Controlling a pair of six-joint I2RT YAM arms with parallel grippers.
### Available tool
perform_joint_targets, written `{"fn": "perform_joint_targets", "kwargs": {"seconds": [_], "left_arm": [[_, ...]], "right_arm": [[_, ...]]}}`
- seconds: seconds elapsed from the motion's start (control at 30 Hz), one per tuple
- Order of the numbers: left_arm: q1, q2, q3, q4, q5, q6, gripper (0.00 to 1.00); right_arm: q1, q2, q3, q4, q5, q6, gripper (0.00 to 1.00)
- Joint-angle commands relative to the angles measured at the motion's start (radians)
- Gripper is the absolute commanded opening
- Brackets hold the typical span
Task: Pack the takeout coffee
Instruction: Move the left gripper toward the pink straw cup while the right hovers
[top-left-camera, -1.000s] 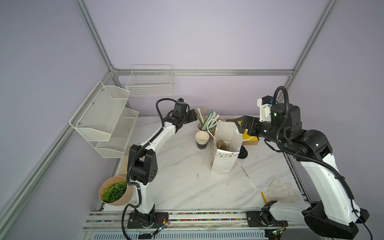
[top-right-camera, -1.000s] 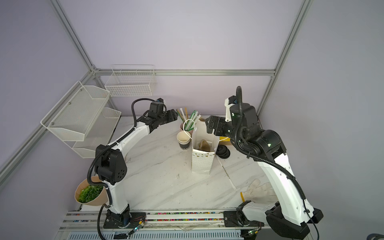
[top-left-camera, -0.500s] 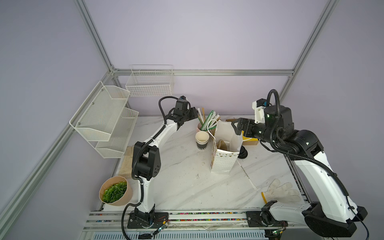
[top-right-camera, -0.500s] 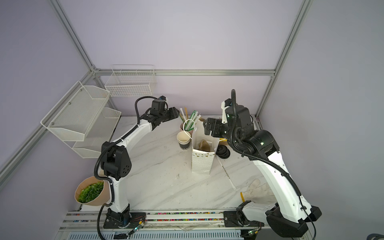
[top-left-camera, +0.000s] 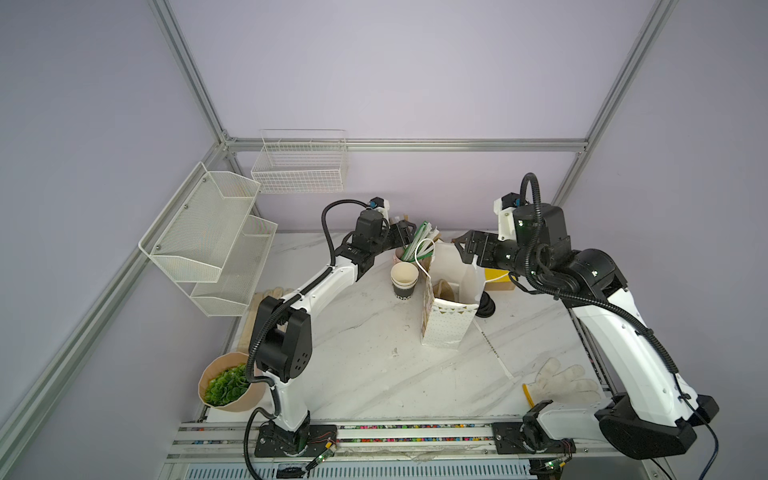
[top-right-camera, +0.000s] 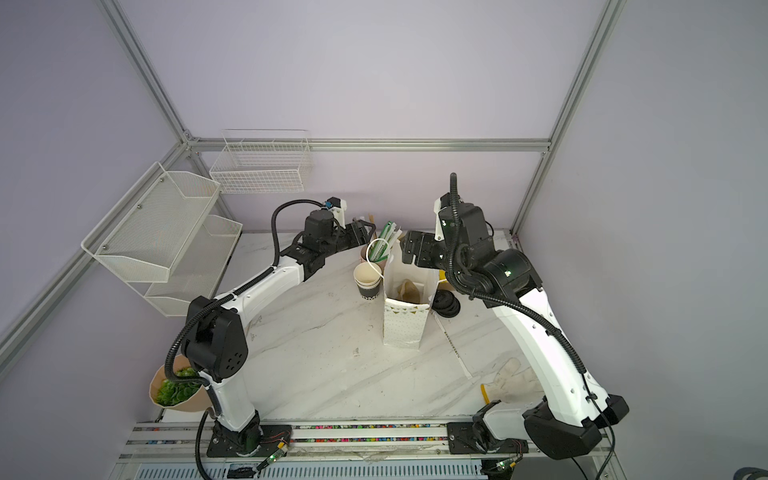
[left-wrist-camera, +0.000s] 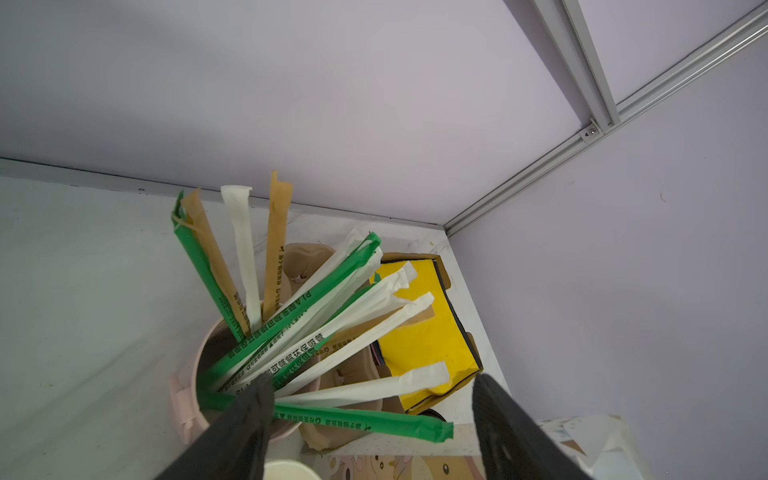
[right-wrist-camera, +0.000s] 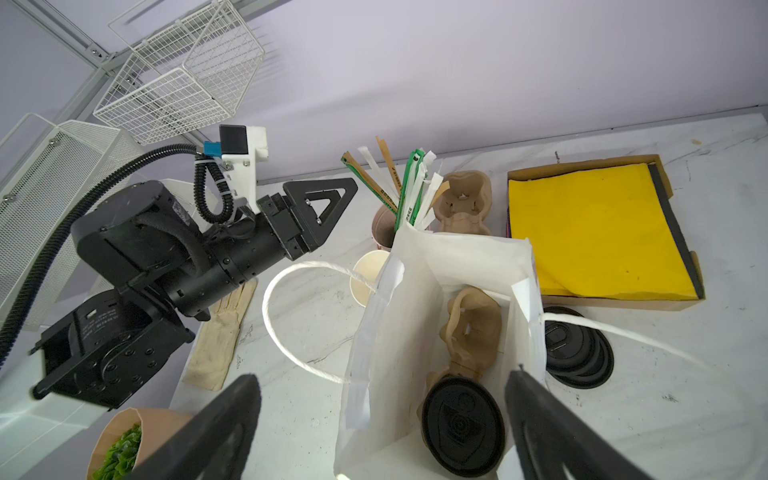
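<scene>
Left hand and right hand both spread wide.
Left at the straw cup; right above the open paper bag.

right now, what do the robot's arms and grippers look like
The left arm and right arm have white links, black joints and ribbed black cable hoses looping outside. Each wrist carries a white camera mount. The left gripper and right gripper are black; the left's fingers show triangular cut-outs.

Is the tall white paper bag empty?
No, the white paper bag holds a brown moulded-pulp carrier with a round black lid in it.
</scene>
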Motion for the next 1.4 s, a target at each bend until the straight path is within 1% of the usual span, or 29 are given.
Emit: {"fn": "perform_joint_targets", "kwargs": {"seconds": [0.0,0.13,0.27,0.43,0.83,1.03,1.17,1.27,1.37], "left_arm": [[0.075,-0.005,-0.018,0.050,-0.025,-0.009,0.73],[0.113,0.058,0.103,-0.052,-0.027,-0.002,0.70],[0.117,0.123,0.197,-0.134,-0.060,0.028,0.67],[0.122,0.177,0.255,-0.135,-0.053,0.029,0.61],[0.123,0.273,0.373,-0.146,-0.014,0.012,0.62],[0.122,0.316,0.430,-0.173,-0.026,0.014,0.62],[0.122,0.346,0.474,-0.198,-0.026,0.020,0.61],[0.122,0.352,0.484,-0.201,-0.033,0.022,0.58],[0.122,0.354,0.495,-0.203,-0.037,0.022,0.59]], "right_arm": [[-0.003,-0.007,0.016,0.013,0.004,0.013,0.95],[-0.003,-0.019,-0.008,0.027,0.003,0.014,0.95],[-0.003,-0.025,-0.017,0.025,0.010,0.012,0.95],[-0.003,-0.035,-0.026,0.023,0.016,0.009,0.95],[-0.003,-0.042,-0.044,0.021,0.027,-0.011,0.95],[-0.003,-0.041,-0.050,0.019,0.029,-0.012,0.95],[-0.003,-0.040,-0.053,0.020,0.031,-0.013,0.95],[-0.003,-0.042,-0.057,0.020,0.033,-0.015,0.95],[-0.003,-0.040,-0.060,0.022,0.031,-0.016,0.95]]}}
